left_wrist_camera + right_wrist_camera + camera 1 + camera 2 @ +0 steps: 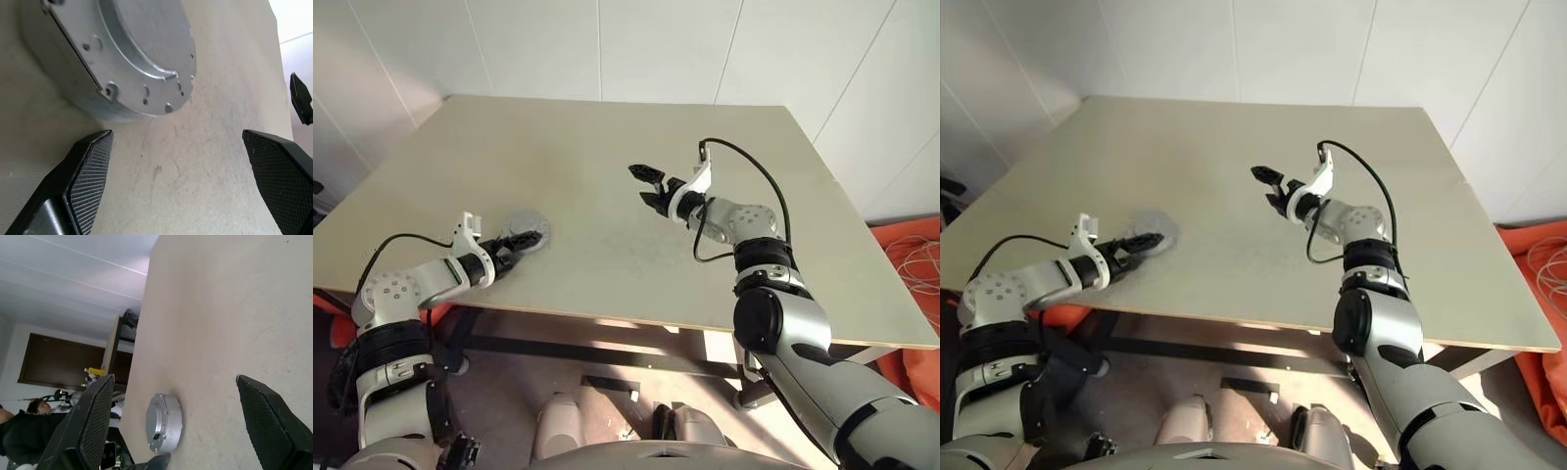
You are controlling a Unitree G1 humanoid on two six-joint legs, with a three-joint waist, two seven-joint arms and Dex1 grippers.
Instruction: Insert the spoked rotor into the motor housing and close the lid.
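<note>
motor housing (529, 231) lid-covered on table (607, 147), released left hand (516, 240) just beside it, right hand (649, 185) likewise spread, well apart

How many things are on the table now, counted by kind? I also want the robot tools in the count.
Closed round silver motor unit lying on the table: 1
Open robot tools, left tool and right tool: 2
Total: 3

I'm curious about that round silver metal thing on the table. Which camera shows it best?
The left wrist view: the closed motor housing looms large, its screw holes and rim plain, just beyond the open left end effector. The right wrist view shows it whole but small. The head views show a pale disc at the left fingertips.
</note>
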